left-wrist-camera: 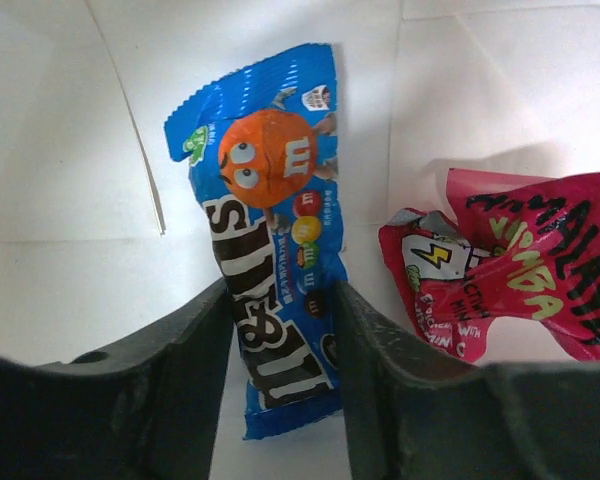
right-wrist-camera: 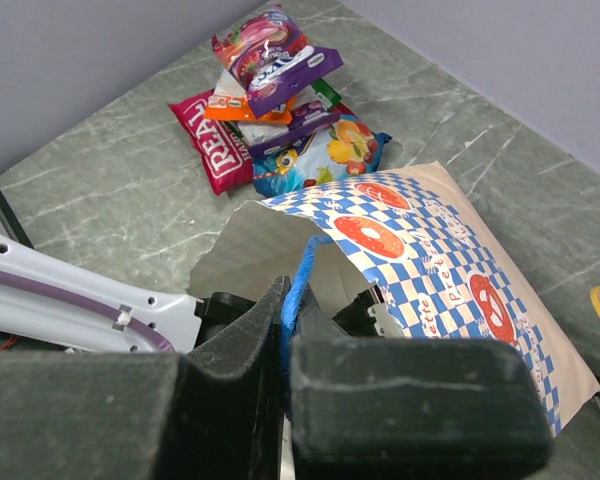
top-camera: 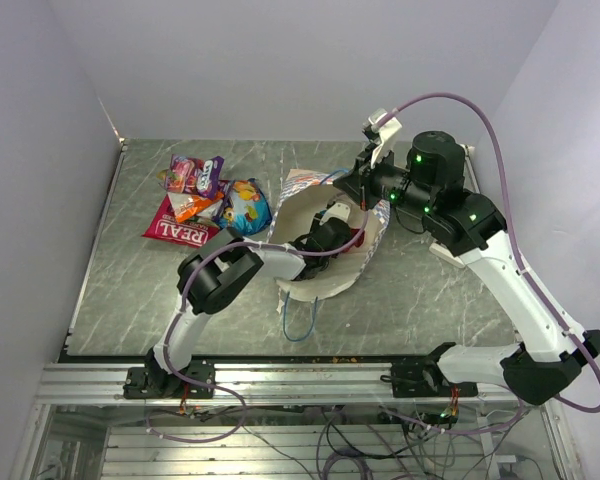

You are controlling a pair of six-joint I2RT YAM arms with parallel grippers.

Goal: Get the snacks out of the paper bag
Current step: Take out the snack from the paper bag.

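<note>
Bag: paper bag on its side in the middle of the surface, mouth propped open.
Right fingers: right fingers closed on the blue cord handle, lifting the bag's upper wall.
Left fingers: left fingers deep inside the bag, apart, straddling the blue packet. Touching its edges, no visible squeeze, so no firm grip judged yet.
Left inside: blue packet flat on the cream inner wall, with the red-pink packet just right of it. Anything deeper hidden.
Already out: red "REAL" packet, purple packet, orange packet and round blue packet, heaped at far left just beside the bag.
Progress: probably past halfway, with at least two packets to lift out.
Step in hand: likely closing on the blue packet.
</note>
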